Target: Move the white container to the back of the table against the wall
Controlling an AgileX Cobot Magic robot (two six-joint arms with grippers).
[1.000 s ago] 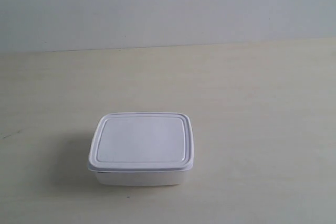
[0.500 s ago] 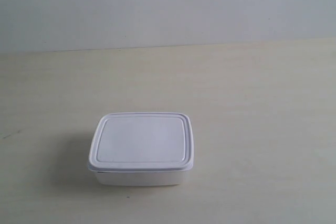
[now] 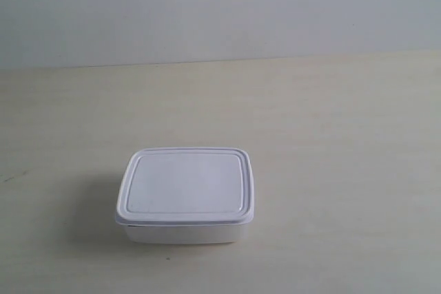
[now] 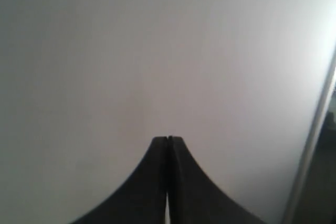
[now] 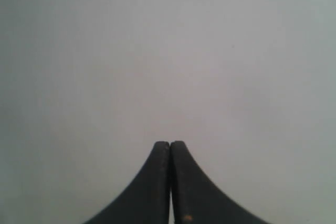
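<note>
The white container (image 3: 186,194) sits lidded on the pale cream table (image 3: 331,142), near the front and a little left of centre in the exterior view. The grey-white wall (image 3: 220,12) rises behind the table's far edge, well away from the box. Neither arm shows in the exterior view. My left gripper (image 4: 168,139) is shut with its dark fingertips pressed together and nothing between them, facing a plain pale surface. In the right wrist view my right gripper (image 5: 170,144) is likewise shut and empty against a plain grey surface. The container appears in neither wrist view.
A pale vertical edge (image 4: 314,129) with a dark strip beyond it runs along one side of the left wrist view. Bare tabletop stretches between the box and the wall, with a few small dark specks (image 3: 167,258).
</note>
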